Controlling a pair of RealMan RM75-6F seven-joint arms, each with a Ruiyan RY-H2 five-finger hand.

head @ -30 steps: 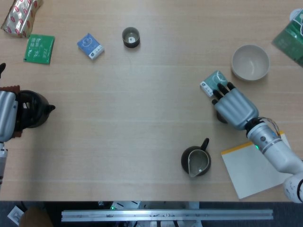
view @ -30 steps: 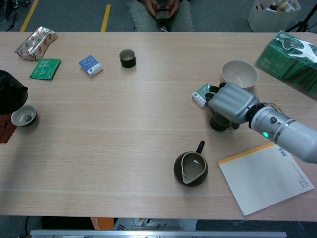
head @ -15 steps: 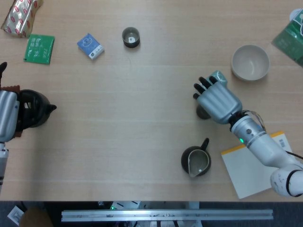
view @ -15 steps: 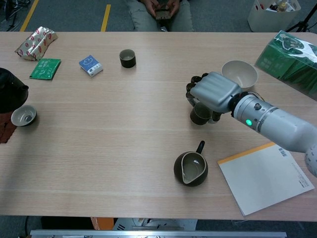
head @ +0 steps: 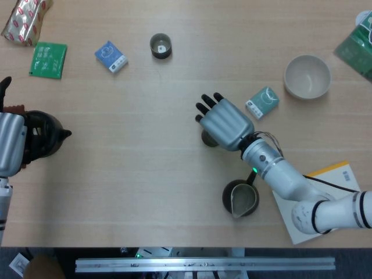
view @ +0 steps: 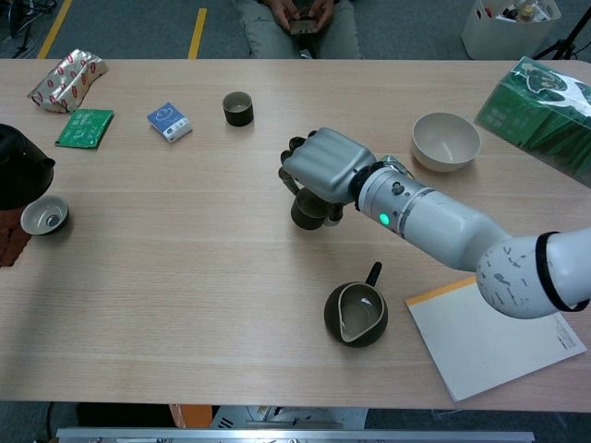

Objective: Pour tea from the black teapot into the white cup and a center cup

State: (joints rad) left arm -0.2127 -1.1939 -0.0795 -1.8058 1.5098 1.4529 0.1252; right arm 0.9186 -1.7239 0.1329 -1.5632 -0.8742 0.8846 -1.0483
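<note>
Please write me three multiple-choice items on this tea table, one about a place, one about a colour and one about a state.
1. Where is the black teapot?
A. far left table edge
B. beside the bowl
C. on the notepad

2. What colour is the bowl?
A. blue
B. cream
C. red

3. What is the right robot hand doing?
A. resting open on the notepad
B. holding a dark cup
C. gripping the pitcher

Answers: 1 A, the teapot sits at the left edge by the left robot hand. 2 B, its inside shows cream. 3 B, its fingers wrap the dark cup at table centre, above the pitcher.
</note>
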